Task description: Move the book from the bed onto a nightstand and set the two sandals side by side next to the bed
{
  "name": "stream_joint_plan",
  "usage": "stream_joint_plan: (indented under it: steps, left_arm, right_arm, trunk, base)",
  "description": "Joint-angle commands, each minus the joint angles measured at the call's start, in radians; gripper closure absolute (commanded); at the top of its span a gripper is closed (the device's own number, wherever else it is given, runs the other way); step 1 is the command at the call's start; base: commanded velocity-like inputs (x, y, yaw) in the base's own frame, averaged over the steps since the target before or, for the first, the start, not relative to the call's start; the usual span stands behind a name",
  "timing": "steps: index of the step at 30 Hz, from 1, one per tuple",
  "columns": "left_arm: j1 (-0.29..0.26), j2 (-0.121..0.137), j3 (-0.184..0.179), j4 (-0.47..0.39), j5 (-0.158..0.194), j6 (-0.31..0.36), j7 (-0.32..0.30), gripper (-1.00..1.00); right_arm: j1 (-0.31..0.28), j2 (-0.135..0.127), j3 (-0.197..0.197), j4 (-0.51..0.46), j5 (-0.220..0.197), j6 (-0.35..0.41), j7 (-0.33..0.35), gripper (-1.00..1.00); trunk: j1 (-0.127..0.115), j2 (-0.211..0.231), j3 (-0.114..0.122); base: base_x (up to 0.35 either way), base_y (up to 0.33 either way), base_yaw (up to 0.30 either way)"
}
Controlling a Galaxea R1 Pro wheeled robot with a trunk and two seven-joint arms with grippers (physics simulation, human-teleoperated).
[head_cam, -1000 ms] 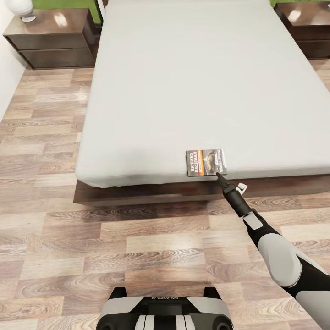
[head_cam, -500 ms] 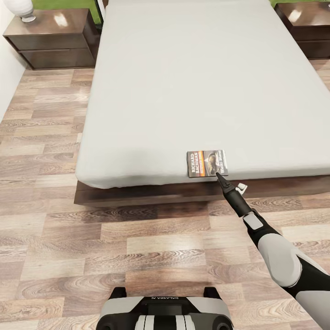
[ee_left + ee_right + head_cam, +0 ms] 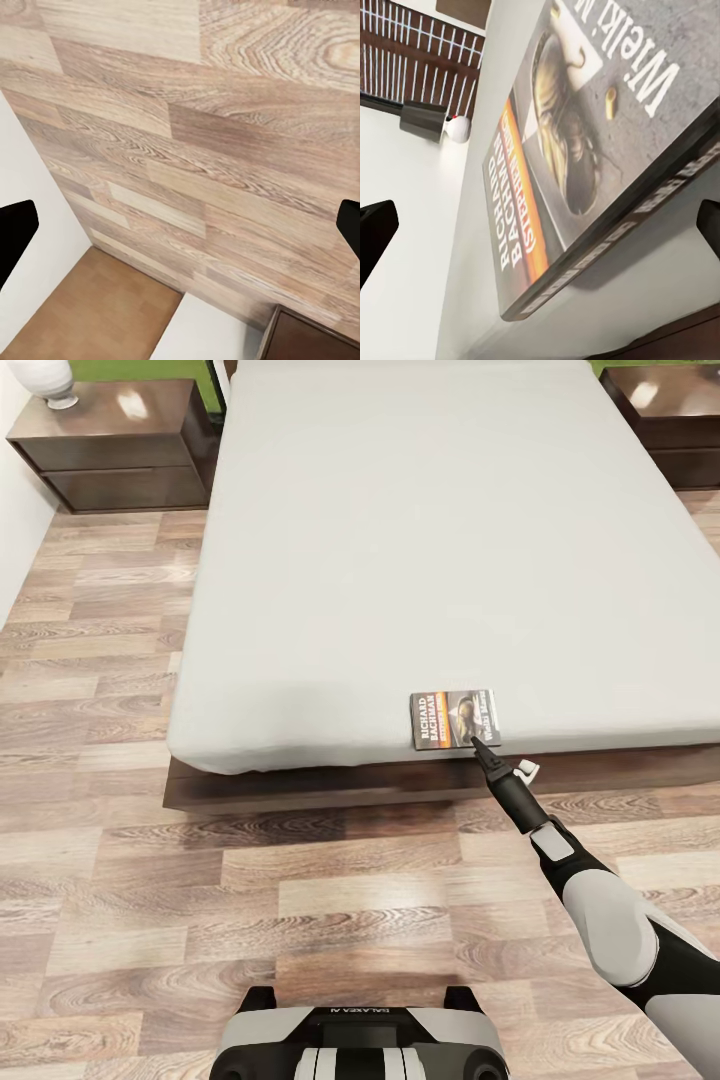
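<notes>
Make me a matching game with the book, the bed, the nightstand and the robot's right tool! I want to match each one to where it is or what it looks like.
Things:
1. book
2. bed
3. nightstand
4. right tool

Descriptions:
A. glossy dark brown, standing beside the head of the bed
B. wide pale grey mattress on a dark wooden frame
C. reaching to the book's near edge
D. lying flat near the foot edge of the mattress

Pairs: 1-D, 2-B, 3-A, 4-C

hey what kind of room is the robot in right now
Most likely a bedroom: a large bed with a bare pale mattress, a dark wooden nightstand on either side of its head, and a wood-plank floor.
</notes>
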Motion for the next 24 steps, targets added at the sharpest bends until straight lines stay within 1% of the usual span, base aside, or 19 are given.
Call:
stream_joint_plan:
  steps: [1, 4, 13, 18, 24]
  left_arm:
    - [-0.001, 0.000, 0.003, -0.001, -0.004, 0.004, 0.001, -1.00]
    - [-0.001, 0.000, 0.003, -0.001, -0.004, 0.004, 0.001, -1.00]
    - [-0.001, 0.000, 0.002, -0.001, -0.004, 0.004, 0.002, -1.00]
    - [-0.001, 0.000, 0.003, -0.001, -0.004, 0.004, 0.002, -1.00]
    - [-0.001, 0.000, 0.003, -0.001, -0.004, 0.004, 0.002, -1.00]
  right_arm:
    - [0.000, 0.000, 0.002, 0.001, -0.009, 0.007, 0.003, -1.00]
    - [0.000, 0.000, 0.003, 0.001, -0.009, 0.007, 0.003, -1.00]
    - [0.000, 0.000, 0.020, 0.001, -0.009, 0.007, 0.002, -1.00]
    - [-0.001, -0.001, 0.022, 0.001, -0.009, 0.007, 0.002, -1.00]
    - [0.000, -0.002, 0.023, 0.002, -0.009, 0.007, 0.001, -1.00]
  trunk:
    - [0.000, 0.000, 0.000]
    - [0.000, 0.000, 0.000]
    - [0.000, 0.000, 0.000]
    - [0.019, -0.035, -0.016]
    - [0.019, -0.035, -0.016]
  base:
    - [0.003, 0.003, 0.000]
    - [0.002, 0.002, 0.000]
    - [0.000, 0.000, 0.000]
    - [0.000, 0.000, 0.000]
    - [0.000, 0.000, 0.000]
